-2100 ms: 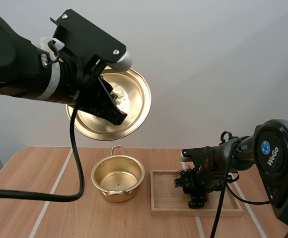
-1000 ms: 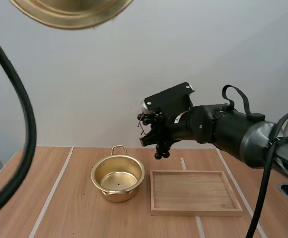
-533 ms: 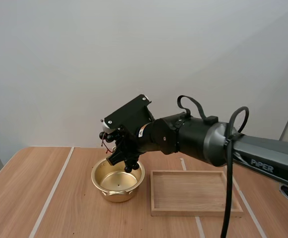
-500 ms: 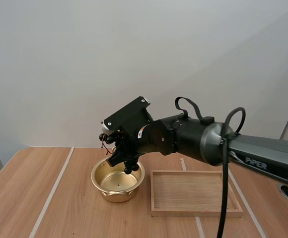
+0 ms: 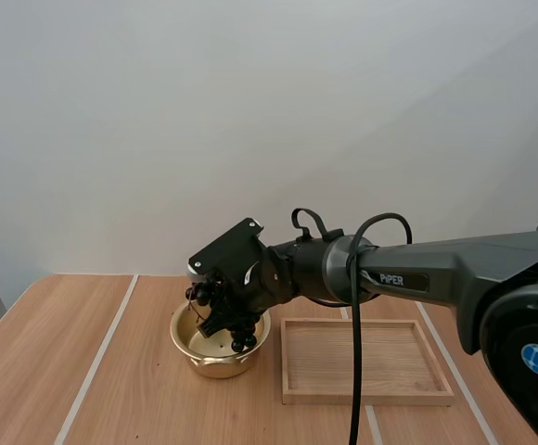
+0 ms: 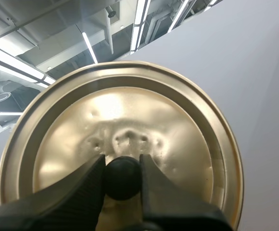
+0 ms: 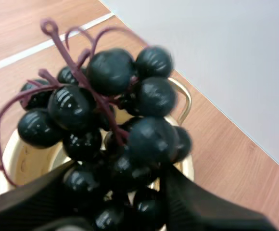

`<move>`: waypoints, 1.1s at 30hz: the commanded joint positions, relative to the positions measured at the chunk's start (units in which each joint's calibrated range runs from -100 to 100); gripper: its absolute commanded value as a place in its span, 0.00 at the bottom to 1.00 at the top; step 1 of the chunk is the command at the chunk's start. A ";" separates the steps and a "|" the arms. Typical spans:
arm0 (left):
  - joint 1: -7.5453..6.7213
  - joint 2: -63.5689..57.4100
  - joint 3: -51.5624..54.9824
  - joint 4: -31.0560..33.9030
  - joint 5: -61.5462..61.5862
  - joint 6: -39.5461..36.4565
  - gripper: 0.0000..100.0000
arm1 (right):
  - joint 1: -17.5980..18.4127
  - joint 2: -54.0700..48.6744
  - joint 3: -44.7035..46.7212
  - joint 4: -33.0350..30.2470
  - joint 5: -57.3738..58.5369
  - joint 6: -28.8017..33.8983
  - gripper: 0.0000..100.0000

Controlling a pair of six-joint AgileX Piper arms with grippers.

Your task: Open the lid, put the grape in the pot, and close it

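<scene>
One table (image 5: 111, 389), wooden tray (image 5: 366, 398) twd its right edge. L gripper (image 6: 122, 179) pinches lid (image 6: 183, 144) by its knob (image 6: 121, 168). Just left of tray, mid-table, sits pot (image 5: 215, 364). R gripper (image 7: 115, 202) clamps grapes (image 7: 106, 120), bunch hanging at pot's mouth.

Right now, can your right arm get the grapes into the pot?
Probably yes: the pot is open, the right gripper holds the grapes over its mouth, and the left gripper holds the lid.

A plain pale wall (image 5: 362, 102) backs the white-lined wooden table (image 5: 111, 389).
</scene>
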 commanded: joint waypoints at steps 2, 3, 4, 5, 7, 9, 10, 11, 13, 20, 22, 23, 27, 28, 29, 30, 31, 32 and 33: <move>-0.22 -0.04 -0.20 -0.06 -0.09 -0.51 0.00 | 0.10 -0.44 -0.42 1.18 -1.51 0.02 1.00; -0.22 -0.04 -0.20 -0.06 -0.09 -0.51 0.00 | 0.10 -0.44 -0.42 1.18 -1.51 0.02 1.00; -0.22 -0.04 -0.20 -0.06 -0.09 -0.51 0.00 | 0.10 -0.44 -0.42 1.18 -1.35 0.02 1.00; -0.22 -0.04 -0.20 -0.06 -0.09 -0.51 0.00 | 0.10 -0.44 -0.42 1.18 -1.35 0.02 1.00; -0.22 -0.04 -0.20 0.26 -0.09 -0.51 0.00 | 0.10 -0.70 -0.42 1.18 -1.35 0.02 1.00; -0.22 -0.04 -0.20 0.36 -0.09 -0.51 0.00 | 0.10 -1.43 -0.42 1.18 -1.18 0.02 1.00; -0.22 -0.04 -0.20 0.36 -0.09 -0.51 0.00 | 0.10 -1.82 -0.42 1.18 -0.90 0.02 1.00; -0.22 -0.04 -0.20 0.36 -0.09 -0.51 0.00 | 0.10 -2.28 -0.42 1.18 -0.90 0.02 1.00; -0.22 -0.04 -0.20 0.36 -0.09 -0.51 0.00 | 0.10 -3.88 -0.42 1.06 0.45 0.02 0.96; -0.22 2.25 -0.05 2.65 3.02 -3.97 0.00 | -0.18 -11.89 -0.42 0.35 11.80 0.06 0.00; -0.22 3.33 0.08 3.34 4.03 -4.37 0.00 | -0.94 -14.99 -0.42 1.00 16.11 0.06 0.00; -0.22 3.60 0.08 3.59 4.30 -4.37 0.00 | -1.45 -16.30 -0.28 1.26 17.23 0.06 0.00; -0.22 6.58 1.25 4.47 5.80 -4.37 0.00 | -4.45 -23.04 0.15 1.24 25.45 0.06 0.00; -0.22 7.13 1.79 4.47 6.30 -4.37 0.00 | -5.48 -25.20 0.15 1.24 28.95 0.06 0.00; -0.22 7.52 2.09 4.47 6.53 -4.37 0.00 | -5.79 -25.97 0.15 1.24 29.83 0.06 0.00; -0.22 8.51 3.53 4.47 7.48 -4.37 0.00 | -6.95 -29.14 0.15 1.24 33.66 0.06 0.00; -0.22 9.27 4.49 4.47 7.58 -4.37 0.00 | -7.55 -31.11 0.15 1.24 35.32 0.06 0.00; -0.22 9.82 5.92 4.47 7.67 -4.37 0.00 | -7.93 -33.24 0.15 1.24 37.48 0.06 0.00; -0.22 10.55 7.56 4.47 7.67 -4.25 0.00 | -8.26 -35.44 0.15 1.24 39.46 0.06 0.00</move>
